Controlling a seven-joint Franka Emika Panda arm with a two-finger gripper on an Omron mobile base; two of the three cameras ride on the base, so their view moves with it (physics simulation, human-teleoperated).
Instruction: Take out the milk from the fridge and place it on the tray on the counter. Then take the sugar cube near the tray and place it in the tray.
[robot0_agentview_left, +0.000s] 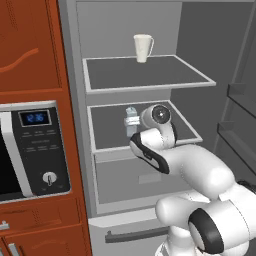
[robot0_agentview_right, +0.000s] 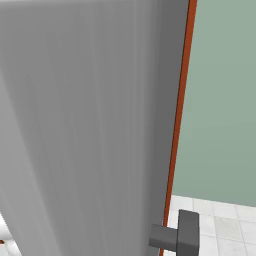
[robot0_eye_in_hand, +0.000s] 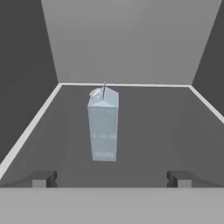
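Because the milk (robot0_eye_in_hand: 103, 124) stands upright at the centre of the hand view, alone on a dark fridge shelf (robot0_eye_in_hand: 144, 135), the tool (robot0_eye_in_hand: 109, 178) is lined up square to it, jaws spread wide and empty, both tips short of the carton. Left of centre in the left base view, the arm covers only a small part of the carton, probably on the fridge's (robot0_agentview_left: 200, 30) middle shelf. Across the right base view the fridge door (robot0_agentview_right: 85, 125) blocks much of the scene.
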